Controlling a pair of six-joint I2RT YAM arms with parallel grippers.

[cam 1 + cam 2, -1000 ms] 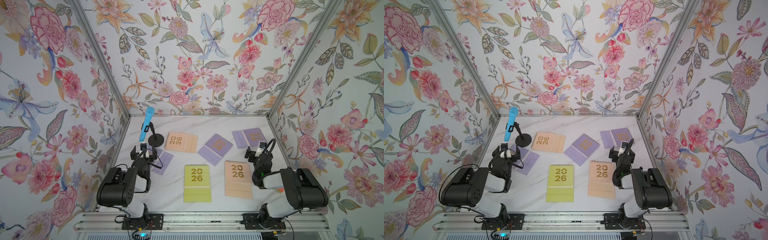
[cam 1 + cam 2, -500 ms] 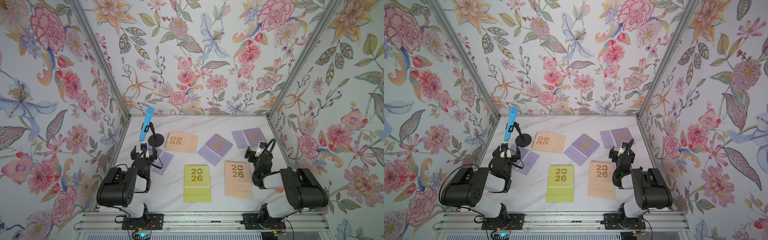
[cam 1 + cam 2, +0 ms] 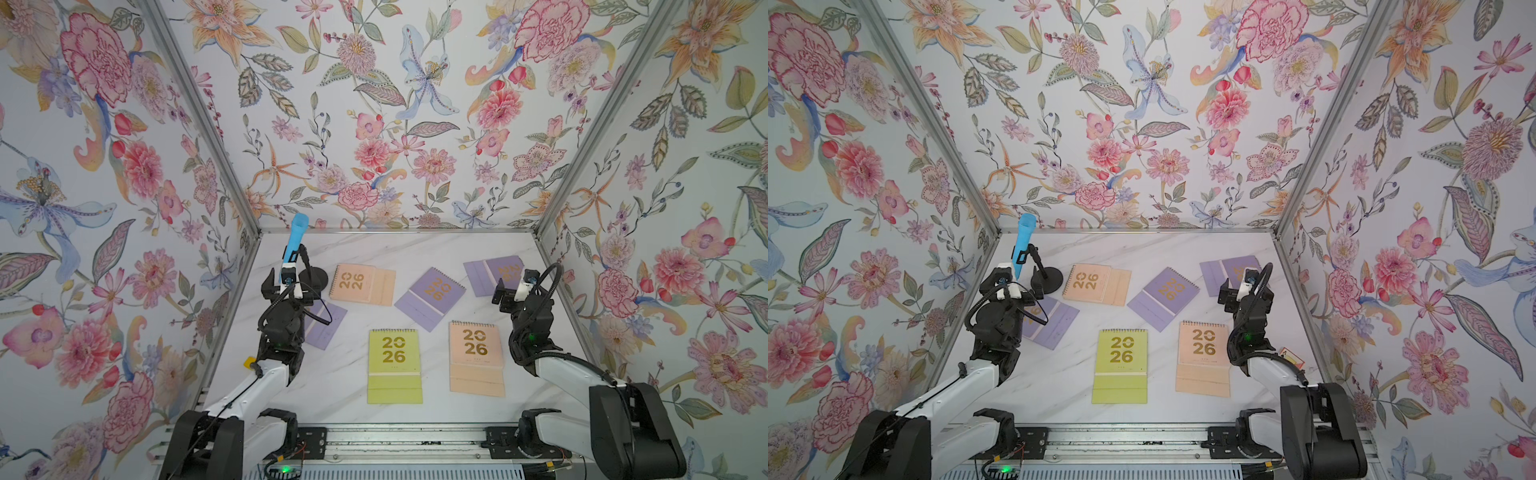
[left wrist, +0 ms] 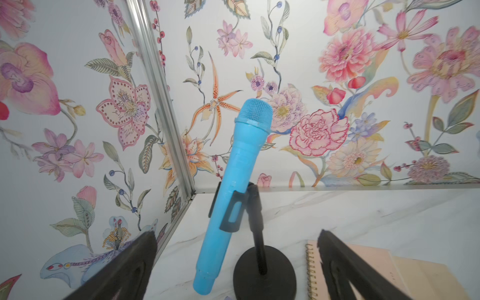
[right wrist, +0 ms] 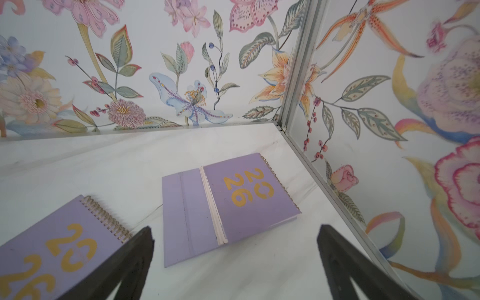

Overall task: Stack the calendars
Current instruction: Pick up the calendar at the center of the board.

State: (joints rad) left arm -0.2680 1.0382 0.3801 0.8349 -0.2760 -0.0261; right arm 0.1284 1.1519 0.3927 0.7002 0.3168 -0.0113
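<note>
Blue microphone (image 3: 297, 241) on a black stand (image 3: 318, 275), centre left in both top views, right ahead of the left gripper (image 4: 236, 233), fingers (image 4: 124, 270) wide apart, empty. Right gripper (image 5: 235, 227) equally spread, empty; lilac calendar (image 5: 233, 197) flat just beyond its fingertips, untouched, centre right; yellow-green calendar (image 3: 394, 357) and peach calendar (image 3: 476, 353) lower centre.

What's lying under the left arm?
A lilac calendar lies there; one end shows beside the left arm. The arm covers the rest, including most of its numerals.
</note>
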